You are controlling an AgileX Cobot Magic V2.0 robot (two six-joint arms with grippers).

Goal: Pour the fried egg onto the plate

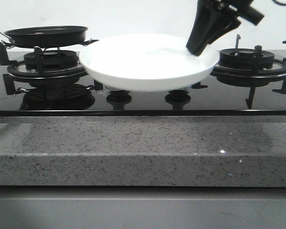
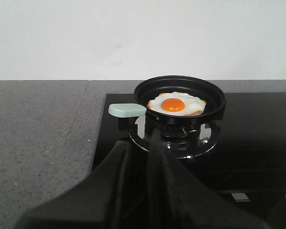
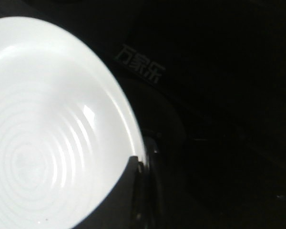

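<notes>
The fried egg (image 2: 176,104), white with an orange yolk, lies in the black frying pan (image 2: 214,102) on the left burner. The pan also shows in the front view (image 1: 45,36), where its rim hides the egg. Its pale green handle (image 2: 127,110) points toward my left gripper (image 2: 155,143), which is shut and empty a short way from the handle. My right gripper (image 1: 198,47) is shut on the right rim of the white plate (image 1: 148,62) and holds it tilted over the middle of the hob. The right wrist view shows the gripper (image 3: 142,164) pinching the plate (image 3: 38,143).
A black glass hob carries a left burner grate (image 1: 43,62), a right burner grate (image 1: 252,59) and two knobs (image 1: 118,98) below the plate. A grey speckled stone counter (image 1: 133,143) runs along the front and lies left of the hob (image 2: 38,124). A white wall stands behind.
</notes>
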